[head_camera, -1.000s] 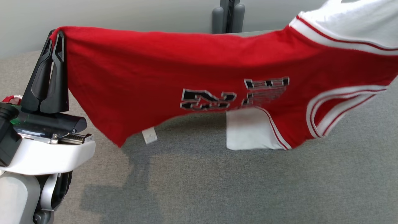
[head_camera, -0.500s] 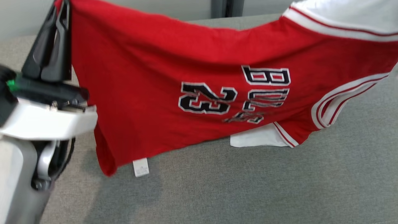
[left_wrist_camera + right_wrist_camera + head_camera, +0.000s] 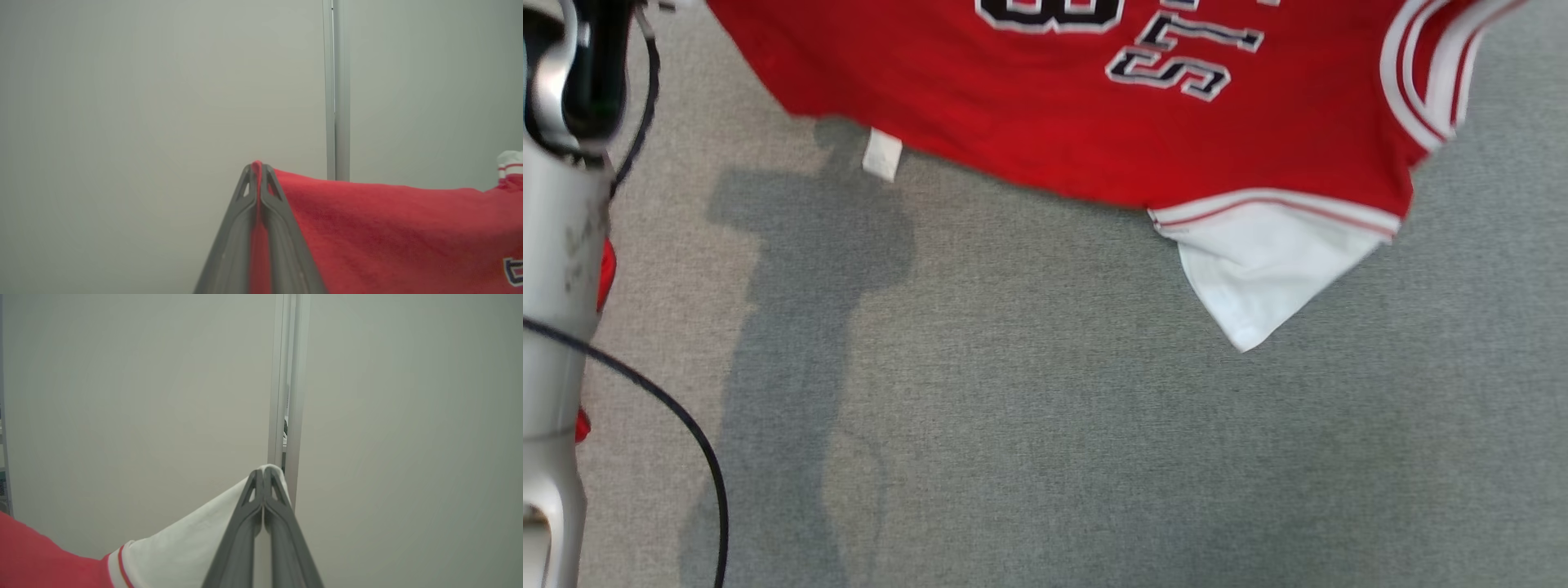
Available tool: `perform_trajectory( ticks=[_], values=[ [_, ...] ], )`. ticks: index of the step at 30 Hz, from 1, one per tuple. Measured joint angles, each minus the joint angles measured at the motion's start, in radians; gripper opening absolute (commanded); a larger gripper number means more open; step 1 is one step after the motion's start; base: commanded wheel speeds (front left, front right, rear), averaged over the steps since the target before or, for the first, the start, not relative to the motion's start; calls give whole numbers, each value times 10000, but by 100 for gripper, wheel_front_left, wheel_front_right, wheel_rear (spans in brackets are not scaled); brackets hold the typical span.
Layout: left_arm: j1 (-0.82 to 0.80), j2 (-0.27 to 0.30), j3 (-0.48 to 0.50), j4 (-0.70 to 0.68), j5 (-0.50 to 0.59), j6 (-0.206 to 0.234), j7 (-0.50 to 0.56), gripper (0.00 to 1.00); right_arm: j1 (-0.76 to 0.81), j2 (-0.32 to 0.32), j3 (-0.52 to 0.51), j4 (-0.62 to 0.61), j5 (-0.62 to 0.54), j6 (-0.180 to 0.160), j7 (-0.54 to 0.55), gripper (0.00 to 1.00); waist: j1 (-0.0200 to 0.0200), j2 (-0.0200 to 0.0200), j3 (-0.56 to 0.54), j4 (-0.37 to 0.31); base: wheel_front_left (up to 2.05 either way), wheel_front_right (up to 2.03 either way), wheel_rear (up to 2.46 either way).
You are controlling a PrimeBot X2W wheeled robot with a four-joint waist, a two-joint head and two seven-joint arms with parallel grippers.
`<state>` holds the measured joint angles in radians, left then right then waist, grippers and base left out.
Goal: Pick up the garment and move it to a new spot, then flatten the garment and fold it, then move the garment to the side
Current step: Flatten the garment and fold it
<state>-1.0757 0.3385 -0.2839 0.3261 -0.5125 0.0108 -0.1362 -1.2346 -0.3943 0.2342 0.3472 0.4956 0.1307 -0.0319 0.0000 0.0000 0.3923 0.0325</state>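
Above the grey cloth tabletop point(image 3: 1045, 425), the left gripper point(image 3: 257, 168) and right gripper point(image 3: 263, 472) still pinch the red-and-white fabric jersey point(image 3: 1054, 122); the head camera has dipped.

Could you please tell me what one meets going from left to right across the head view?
The pale left arm → white label → white sleeve → striped neckline trim; the last three belong to the red jersey.

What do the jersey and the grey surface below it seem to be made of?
Jersey: probably soft knit cloth, matte red with white trim; it sags and drapes, and looks slightly fuzzy close up. Surface: apparently felt or short-pile carpet, matte grey, with a fine speckled texture and no shine.
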Motion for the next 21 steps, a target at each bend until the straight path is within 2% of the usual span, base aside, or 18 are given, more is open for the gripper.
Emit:
perform_trajectory(
  ticks=[5,11,17,21],
  values=[
    [-1619,-399,-29,2401,15,-339,-713,0,-1876,391,437,1908,140,2,-813,0,0,0,247,285,0,0,0],
    [-2754,-780,36,4242,127,-596,-1160,0,-3284,905,562,3831,343,2,-1732,0,0,0,383,418,0,0,0],
    [-2895,-1030,157,5283,178,-899,-1241,0,-3463,1110,1365,4982,704,2,-1875,0,0,0,606,364,0,0,0],
    [-2132,-1085,368,5415,211,-1049,-1254,0,-2628,1080,1962,5193,1319,2,-1954,0,0,0,681,244,0,0,0]
  ],
)
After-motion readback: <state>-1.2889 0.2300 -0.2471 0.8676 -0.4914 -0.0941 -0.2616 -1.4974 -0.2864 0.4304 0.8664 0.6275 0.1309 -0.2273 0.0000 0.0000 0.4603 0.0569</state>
